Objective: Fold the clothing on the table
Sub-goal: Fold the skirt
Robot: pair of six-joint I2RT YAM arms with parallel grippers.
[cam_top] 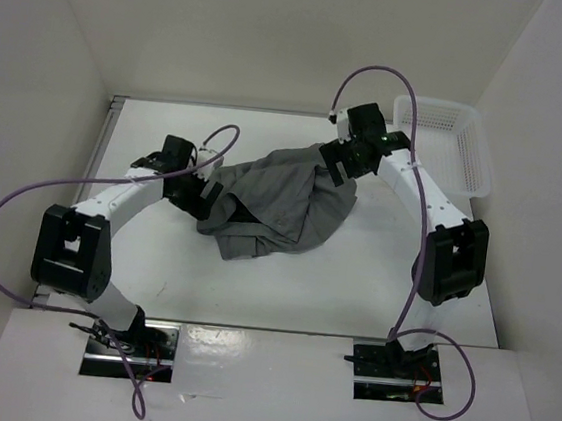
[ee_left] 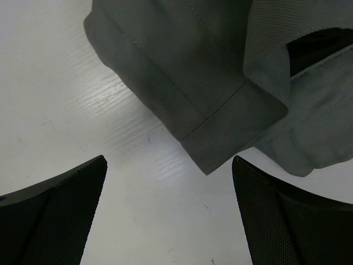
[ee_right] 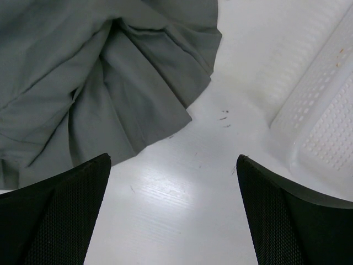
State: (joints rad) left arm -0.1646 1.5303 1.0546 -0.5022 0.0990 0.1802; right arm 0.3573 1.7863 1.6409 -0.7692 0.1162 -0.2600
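Note:
The clothing (cam_top: 276, 205) is a grey pleated garment lying crumpled in a heap at the middle of the table (cam_top: 252, 298). My left gripper (cam_top: 200, 194) hovers at its left edge. In the left wrist view that gripper (ee_left: 169, 160) is open, with bare table between the fingers and a hemmed corner of the clothing (ee_left: 198, 72) just ahead. My right gripper (cam_top: 338, 161) is at the garment's far right corner. In the right wrist view it (ee_right: 174, 157) stands open over bare table, the pleated edge of the clothing (ee_right: 110, 83) lying ahead and to the left.
A white mesh basket (cam_top: 444, 142) stands at the far right corner of the table, and its rim (ee_right: 325, 121) shows close to the right finger. White walls enclose the table on three sides. Purple cables loop above both arms.

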